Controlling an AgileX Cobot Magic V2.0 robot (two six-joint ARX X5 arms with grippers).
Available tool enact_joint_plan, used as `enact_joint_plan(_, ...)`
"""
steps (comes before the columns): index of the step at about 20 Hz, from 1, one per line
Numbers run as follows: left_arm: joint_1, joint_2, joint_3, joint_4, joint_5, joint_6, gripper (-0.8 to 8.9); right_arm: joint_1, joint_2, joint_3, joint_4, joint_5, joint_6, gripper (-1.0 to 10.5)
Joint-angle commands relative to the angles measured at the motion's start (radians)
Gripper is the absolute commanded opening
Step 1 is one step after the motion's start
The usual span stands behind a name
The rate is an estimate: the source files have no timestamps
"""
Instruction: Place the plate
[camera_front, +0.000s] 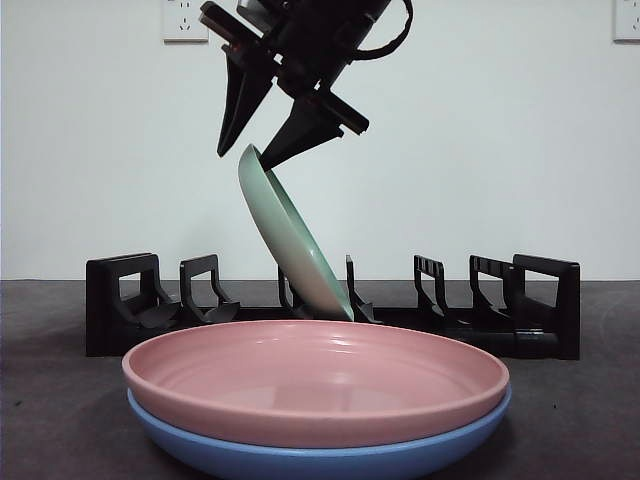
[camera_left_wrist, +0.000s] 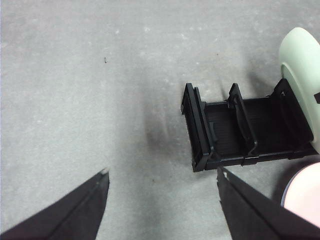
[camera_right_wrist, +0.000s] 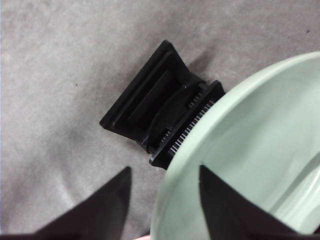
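A pale green plate (camera_front: 295, 250) (camera_right_wrist: 250, 150) leans steeply in a middle slot of the black dish rack (camera_front: 120, 300) (camera_right_wrist: 150, 105). Its lower edge rests in the rack. My right gripper (camera_front: 245, 158) (camera_right_wrist: 164, 168) hangs over the plate's top rim, open. One jaw is on each side of the rim, and a thin gap shows beside the outer jaw. My left gripper (camera_left_wrist: 162, 175) is open and holds nothing. It hovers over bare table near one end of the rack (camera_left_wrist: 225, 130), where the green plate (camera_left_wrist: 300, 65) shows at the edge of its view.
A pink plate (camera_front: 320, 385) (camera_left_wrist: 305, 195) lies stacked on a blue plate (camera_front: 300, 460) on the table in front of the rack. Several rack slots on either side of the green plate are unoccupied. A white wall with sockets stands behind.
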Motion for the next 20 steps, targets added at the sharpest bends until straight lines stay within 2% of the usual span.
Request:
enact_joint_plan(1,0.001,0.008,0.019,0.012,-0.003,0.009,3.44,0.012,0.026,0.029,0.008,0.0,0.01,0.9)
enact_joint_plan(3,0.001,0.008,0.019,0.012,-0.003,0.009,3.44,0.013,0.026,0.029,0.006,0.0,0.01,0.4)
enact_joint_plan(12,0.001,0.008,0.019,0.011,-0.003,0.005,3.45,0.01,0.024,0.047,-0.039,-0.005,0.009,0.2)
enact_joint_plan(16,0.001,0.008,0.019,0.011,-0.003,0.005,3.44,0.01,0.023,0.106,-0.061,-0.056,0.009,0.2)
enact_joint_plan(20,0.001,0.008,0.019,0.011,-0.003,0.006,3.45,0.016,0.023,0.212,-0.121,-0.063,-0.012,0.2)
